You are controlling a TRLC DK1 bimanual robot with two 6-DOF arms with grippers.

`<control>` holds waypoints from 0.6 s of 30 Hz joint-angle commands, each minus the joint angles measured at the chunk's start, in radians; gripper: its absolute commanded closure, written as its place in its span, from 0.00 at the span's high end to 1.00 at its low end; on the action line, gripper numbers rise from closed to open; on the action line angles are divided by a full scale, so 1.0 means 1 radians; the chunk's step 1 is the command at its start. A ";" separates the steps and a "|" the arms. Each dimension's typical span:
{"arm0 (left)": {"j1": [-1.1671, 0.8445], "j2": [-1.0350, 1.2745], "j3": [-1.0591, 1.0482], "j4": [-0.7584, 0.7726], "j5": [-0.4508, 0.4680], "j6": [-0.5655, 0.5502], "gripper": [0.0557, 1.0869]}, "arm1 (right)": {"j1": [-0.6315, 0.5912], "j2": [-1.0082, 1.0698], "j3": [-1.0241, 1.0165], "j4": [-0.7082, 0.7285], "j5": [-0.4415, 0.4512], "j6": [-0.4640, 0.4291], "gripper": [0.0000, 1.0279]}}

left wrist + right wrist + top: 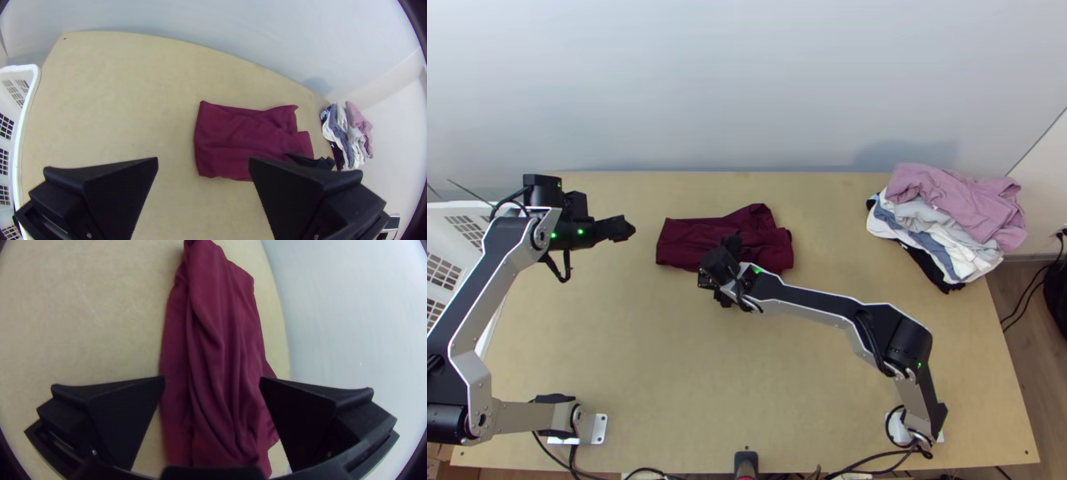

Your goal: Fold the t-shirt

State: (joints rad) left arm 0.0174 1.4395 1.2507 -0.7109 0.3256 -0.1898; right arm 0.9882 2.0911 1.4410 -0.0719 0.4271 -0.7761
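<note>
My left gripper (621, 229) is over the table left of the dark red t-shirt (691, 240) in the top view. In the left wrist view, this gripper (203, 159) is open and holds nothing; beyond it the t-shirt (240, 133) lies folded into a compact, roughly rectangular bundle with uneven right-hand edges. Over the shirt's near side hangs my right gripper (717, 270). The right wrist view has that gripper (212, 378) open, its fingers wide apart above the shirt (222, 342), whose surface shows long lengthwise wrinkles. No cloth is seen held.
A pile of pink, white, blue-grey and black clothes (947, 224) sits at the table's far right corner. On the left stands a white laundry basket (27, 98) with slotted walls. A pale wall rises behind the table's far edge. Bare wood (667, 360) lies in front of the shirt.
</note>
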 commanded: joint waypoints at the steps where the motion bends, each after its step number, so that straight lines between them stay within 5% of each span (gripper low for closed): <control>1: 0.004 -0.011 -0.025 0.010 0.001 0.003 0.96 | 0.007 0.003 -0.027 0.000 0.001 -0.038 0.96; 18: 0.004 -0.014 -0.036 0.011 0.004 0.006 0.96 | -0.103 0.161 0.136 0.046 0.033 -0.127 0.96</control>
State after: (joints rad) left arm 0.0219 1.4265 1.2190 -0.7006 0.3283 -0.1860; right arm 0.9264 2.1742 1.4811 -0.0269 0.4561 -0.8780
